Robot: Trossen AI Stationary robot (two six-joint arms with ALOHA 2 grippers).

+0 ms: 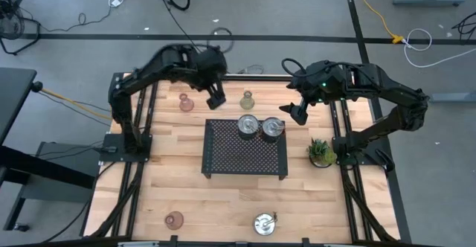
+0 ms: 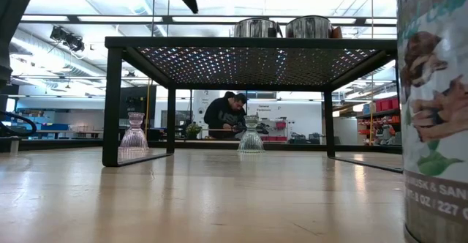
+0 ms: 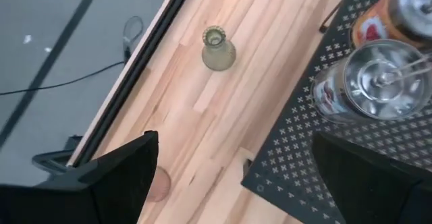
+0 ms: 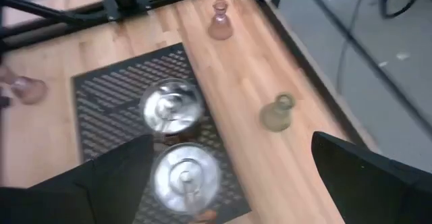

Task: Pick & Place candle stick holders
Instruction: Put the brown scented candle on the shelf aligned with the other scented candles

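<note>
behind tray (image 2: 248, 49), low view: person (image 2: 227, 115)

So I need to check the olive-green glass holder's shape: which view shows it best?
The left wrist view: the olive-green glass holder is near and unobstructed. The right wrist view blurs it, the high view shows it tiny, and the low view shows it distant beneath the tray.

So the table (image 1: 171, 172) is a light wood butcher-block top with dark rails down both sides. A black perforated tray (image 1: 245, 154) on short legs sits around the middle. Toward the far edge there's a pink glass holder (image 1: 186, 103) left of the tray and an olive-green glass holder (image 1: 247, 99) just beyond it. A small spiky potted plant (image 1: 320, 153) stands right beside the tray's right end. Along the near edge, well apart from everything else, sit another pink glass holder (image 1: 174, 219) and a labelled can with a shiny silver top.
</note>
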